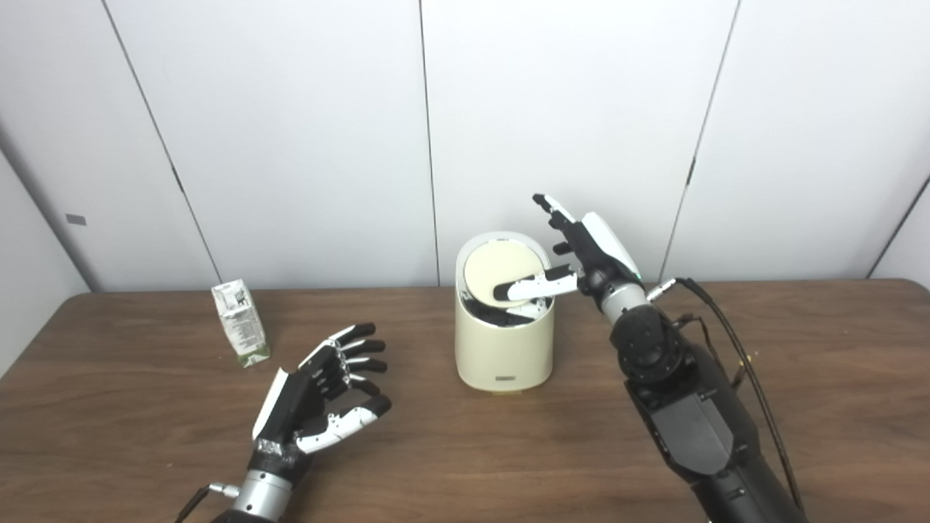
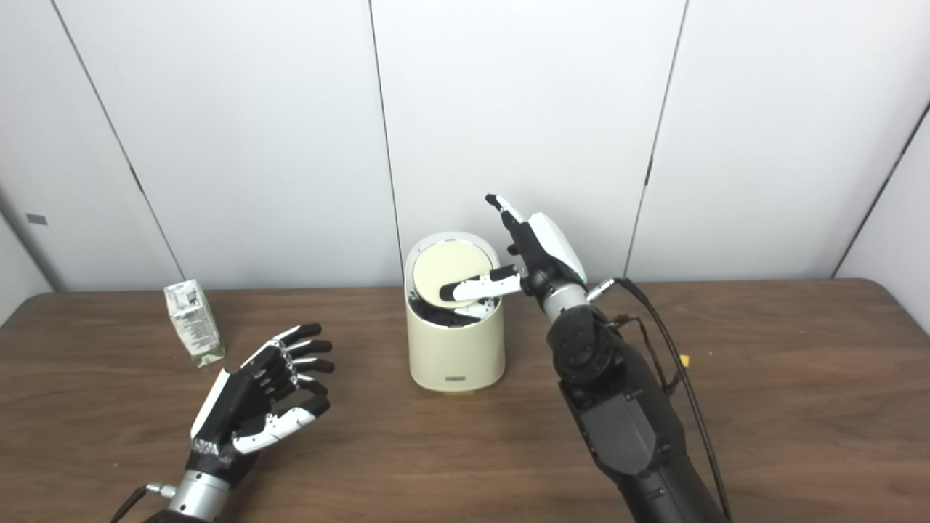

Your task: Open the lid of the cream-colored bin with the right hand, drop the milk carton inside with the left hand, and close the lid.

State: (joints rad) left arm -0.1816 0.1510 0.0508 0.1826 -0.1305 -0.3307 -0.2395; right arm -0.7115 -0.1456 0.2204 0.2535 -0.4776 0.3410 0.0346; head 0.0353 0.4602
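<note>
The cream-colored bin (image 1: 503, 349) stands in the middle of the wooden table. Its round lid (image 1: 500, 271) is shut, with a dark reflection showing at the front of the shiny rim. My right hand (image 1: 581, 250) is at the bin's right rim, fingers spread upward, with its thumb (image 1: 534, 285) lying across the lid's front edge. The milk carton (image 1: 240, 322) stands upright at the back left of the table. My left hand (image 1: 323, 396) is open and empty, hovering over the table in front and to the right of the carton; it also shows in the right eye view (image 2: 254, 399).
White wall panels close off the back of the table (image 1: 465, 465). My right forearm (image 1: 690, 414) with its black cable runs from the bottom right up to the bin.
</note>
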